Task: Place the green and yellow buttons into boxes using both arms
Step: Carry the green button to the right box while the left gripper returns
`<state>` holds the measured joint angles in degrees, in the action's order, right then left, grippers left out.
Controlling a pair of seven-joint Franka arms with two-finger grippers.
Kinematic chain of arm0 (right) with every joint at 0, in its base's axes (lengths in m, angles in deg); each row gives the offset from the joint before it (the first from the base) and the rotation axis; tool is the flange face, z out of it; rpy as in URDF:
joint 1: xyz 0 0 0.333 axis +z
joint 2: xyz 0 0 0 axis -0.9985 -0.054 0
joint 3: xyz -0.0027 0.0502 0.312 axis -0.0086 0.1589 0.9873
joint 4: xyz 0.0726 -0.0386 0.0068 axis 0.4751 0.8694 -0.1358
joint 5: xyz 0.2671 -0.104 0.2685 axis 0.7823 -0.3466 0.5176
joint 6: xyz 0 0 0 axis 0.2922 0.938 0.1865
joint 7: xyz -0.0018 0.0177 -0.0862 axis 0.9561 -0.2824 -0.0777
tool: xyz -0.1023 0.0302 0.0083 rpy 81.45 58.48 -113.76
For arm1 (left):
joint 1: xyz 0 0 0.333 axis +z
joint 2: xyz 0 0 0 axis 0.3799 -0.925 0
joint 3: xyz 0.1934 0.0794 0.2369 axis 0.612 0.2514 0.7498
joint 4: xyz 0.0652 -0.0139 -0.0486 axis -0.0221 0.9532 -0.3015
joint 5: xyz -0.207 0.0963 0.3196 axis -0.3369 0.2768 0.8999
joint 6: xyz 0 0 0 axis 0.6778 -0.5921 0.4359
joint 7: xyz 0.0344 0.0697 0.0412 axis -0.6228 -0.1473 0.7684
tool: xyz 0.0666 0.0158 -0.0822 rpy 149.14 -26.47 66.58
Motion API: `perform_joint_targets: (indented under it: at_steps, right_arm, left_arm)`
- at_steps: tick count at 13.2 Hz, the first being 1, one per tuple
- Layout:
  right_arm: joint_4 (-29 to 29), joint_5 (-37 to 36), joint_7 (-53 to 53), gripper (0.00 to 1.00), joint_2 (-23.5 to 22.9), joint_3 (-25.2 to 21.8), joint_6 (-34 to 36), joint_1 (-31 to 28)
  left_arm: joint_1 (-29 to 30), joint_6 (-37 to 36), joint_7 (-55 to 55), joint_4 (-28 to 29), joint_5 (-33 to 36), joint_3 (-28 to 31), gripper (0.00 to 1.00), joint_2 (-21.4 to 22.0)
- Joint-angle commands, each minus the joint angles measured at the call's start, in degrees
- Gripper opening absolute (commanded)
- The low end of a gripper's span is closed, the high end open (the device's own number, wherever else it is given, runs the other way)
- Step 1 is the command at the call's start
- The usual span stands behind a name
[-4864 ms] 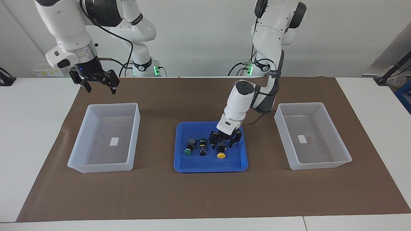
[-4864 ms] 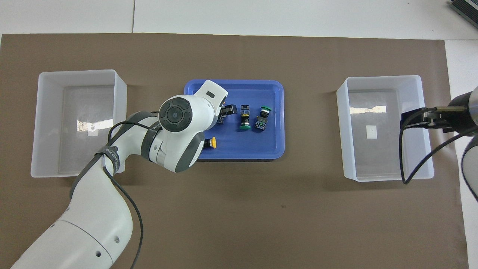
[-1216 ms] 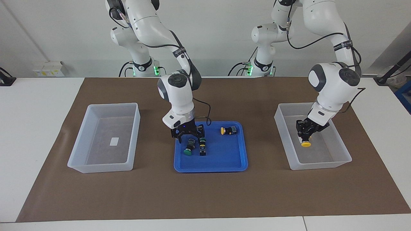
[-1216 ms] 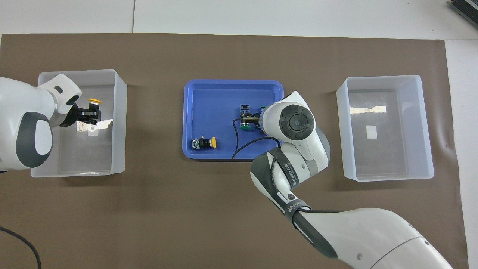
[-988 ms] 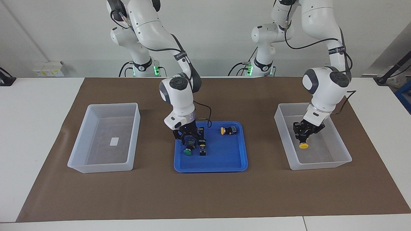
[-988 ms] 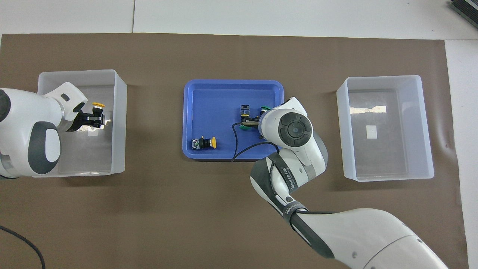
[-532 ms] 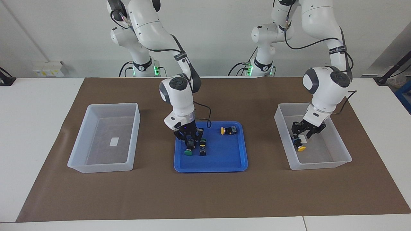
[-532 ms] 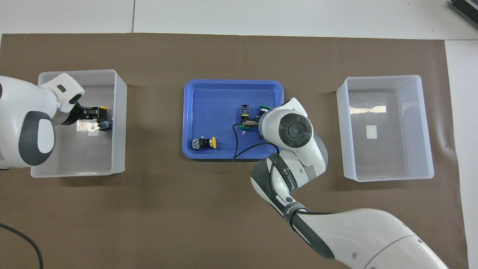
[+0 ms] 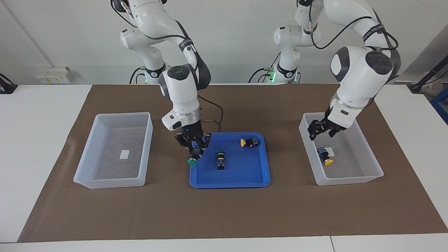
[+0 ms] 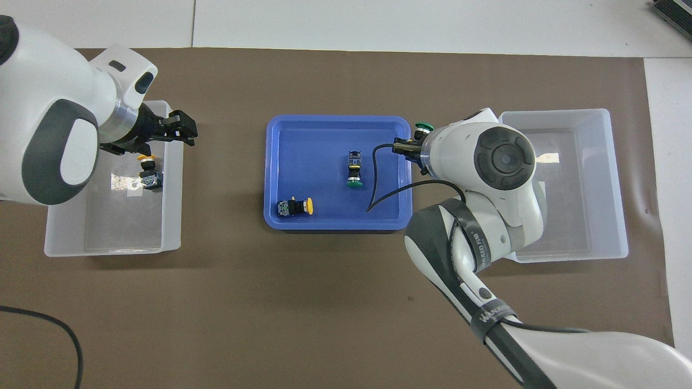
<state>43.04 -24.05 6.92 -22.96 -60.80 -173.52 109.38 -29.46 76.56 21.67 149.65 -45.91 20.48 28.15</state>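
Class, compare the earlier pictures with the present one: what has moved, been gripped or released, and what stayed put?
The left gripper released a yellow button into its box and rose. The right gripper gripped a green button and lifted it off the blue tray. The other two buttons stayed.

A white table (image 9: 38, 115) is carrying a brown mat (image 9: 224, 210) that is covering most of its top. Three containers are sitting directly on the mat in a row: a blue tray (image 9: 245, 178) in the middle, a clear box (image 9: 105, 180) toward the right arm's end, and another clear box (image 9: 350, 180) toward the left arm's end, each well apart from the tray.
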Motion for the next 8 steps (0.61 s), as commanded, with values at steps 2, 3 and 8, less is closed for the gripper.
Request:
perform_joint_targets:
  at_steps: [2, 3, 8]
  right_arm:
    - [3.7, 0.1, 8.0, 0.0, 7.5, 0.6, 6.7, -8.0]
    - [4.3, 0.2, 13.0, 0.0, 9.2, 0.6, 8.8, -10.3]
    - [7.3, 0.2, 43.6, 0.0, 12.2, 0.6, 14.6, -22.1]
  left_arm:
    - [-6.3, 0.4, 17.1, 0.9, -0.2, 0.8, 0.83, -0.9]
    - [-7.9, 2.1, 23.2, 3.7, -0.2, 0.8, 0.83, 0.1]
    - [-12.7, 15.8, 46.6, 17.7, -0.2, 0.8, 0.83, 4.7]
